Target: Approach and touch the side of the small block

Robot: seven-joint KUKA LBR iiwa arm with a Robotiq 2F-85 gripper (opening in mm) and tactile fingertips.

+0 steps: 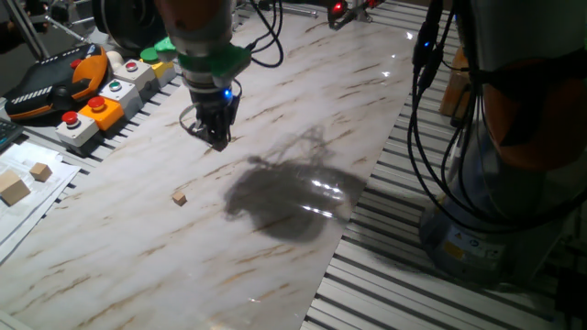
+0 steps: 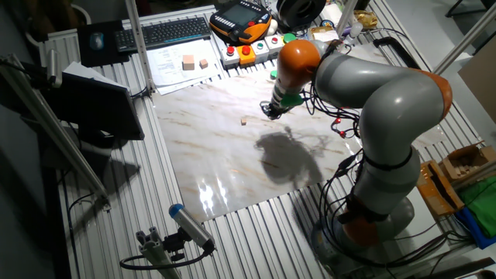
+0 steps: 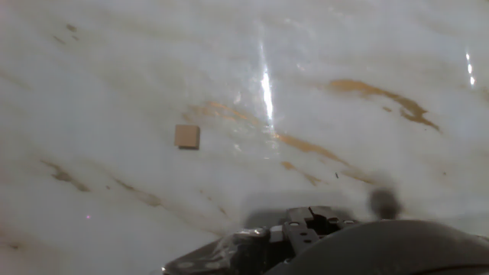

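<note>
The small block (image 1: 180, 197) is a tiny light-brown cube lying alone on the marble-patterned board (image 1: 275, 229). It also shows in the other fixed view (image 2: 243, 121) and left of centre in the hand view (image 3: 187, 136). My gripper (image 1: 218, 139) hangs low over the board, up and to the right of the block and well apart from it. Its dark fingers come together to a point with nothing between them. In the other fixed view the gripper (image 2: 268, 113) stands right of the block. The hand view shows only the hand's underside along the bottom edge.
Two larger tan blocks (image 1: 13, 188) (image 1: 39, 171) rest on papers beyond the board's left edge. Button boxes (image 1: 92, 115) and an orange teach pendant (image 1: 55, 82) line the far left side. The arm's base (image 2: 372, 217) and hanging cables (image 1: 426, 110) stand to the right.
</note>
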